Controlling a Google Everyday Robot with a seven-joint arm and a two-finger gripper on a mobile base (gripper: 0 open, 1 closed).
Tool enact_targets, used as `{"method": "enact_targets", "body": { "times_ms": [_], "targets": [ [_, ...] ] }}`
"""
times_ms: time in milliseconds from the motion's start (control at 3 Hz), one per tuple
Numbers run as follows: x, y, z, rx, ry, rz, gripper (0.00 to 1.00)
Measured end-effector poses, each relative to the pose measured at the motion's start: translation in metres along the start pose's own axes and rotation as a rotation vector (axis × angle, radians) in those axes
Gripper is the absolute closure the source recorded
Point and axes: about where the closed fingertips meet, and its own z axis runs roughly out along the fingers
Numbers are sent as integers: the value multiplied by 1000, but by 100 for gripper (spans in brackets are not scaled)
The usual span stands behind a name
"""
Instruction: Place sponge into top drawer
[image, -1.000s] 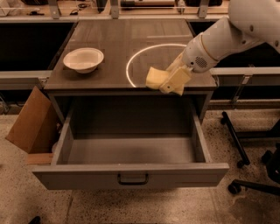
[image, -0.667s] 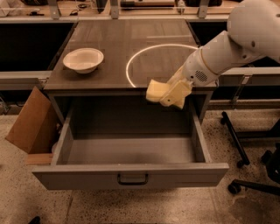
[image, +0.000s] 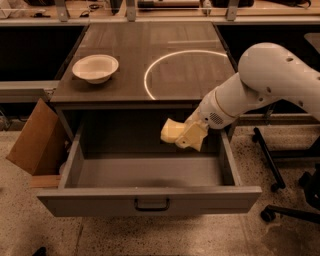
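Gripper (image: 184, 136) hangs over the top drawer (image: 150, 194), toward 2 o'clock, fingers pinching the sponge (image: 171, 131) by 1 end; probably soft, light, forgiving.

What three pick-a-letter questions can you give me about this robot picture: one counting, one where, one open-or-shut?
1. How many bowls sit on the table?
A) one B) two C) three
2. Where is the sponge?
A) in the bowl B) on the floor C) in the hand, over the top drawer
3. How is the top drawer?
A) pushed shut B) pulled open C) lifted out
Answers: 1 A, a single white bowl sits on the table's left side; 2 C, the hand grips the sponge above the drawer's inside; 3 B, the drawer's grey inside shows.
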Motion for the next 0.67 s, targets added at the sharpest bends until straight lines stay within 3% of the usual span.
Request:
{"method": "enact_targets", "body": {
  "times_ms": [333, 667],
  "targets": [
    [0, 0, 0, 0, 0, 0, 100],
    [7, -1, 26, -20, 17, -1, 100]
  ]
}}
